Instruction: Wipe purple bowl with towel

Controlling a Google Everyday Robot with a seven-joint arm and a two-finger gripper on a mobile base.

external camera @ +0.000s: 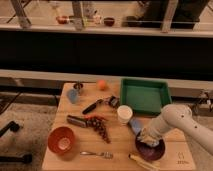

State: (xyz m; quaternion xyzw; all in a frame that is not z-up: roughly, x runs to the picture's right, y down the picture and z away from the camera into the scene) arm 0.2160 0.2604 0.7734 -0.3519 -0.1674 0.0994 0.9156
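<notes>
I am working at the near right corner of the wooden table [75,102], with my arm [175,120] reaching down and leftward from the right edge of the view. My gripper [148,136] is sitting directly over the purple bowl [150,149] — at its rear rim, on the side facing the green tray [144,95]. My jaws are shut, but whether they hold something thin I cannot tell; they are hidden against the arm and the bowl. The towel is not distinguishable here: a blue patch [135,126] is lying just beside the bowl's rear left rim, next to the white cup [124,114], but I cannot tell whether that is the cloth or the thicker pad.

The governing relation: the bowl's hollow is lying immediately below and slightly toward the near edge from my gripper, so I judge the wiping stroke calls for a short sweep toward that edge, not a reach. The orange-red bowl [62,140] is standing well apart, at the near left — not involved.
</notes>
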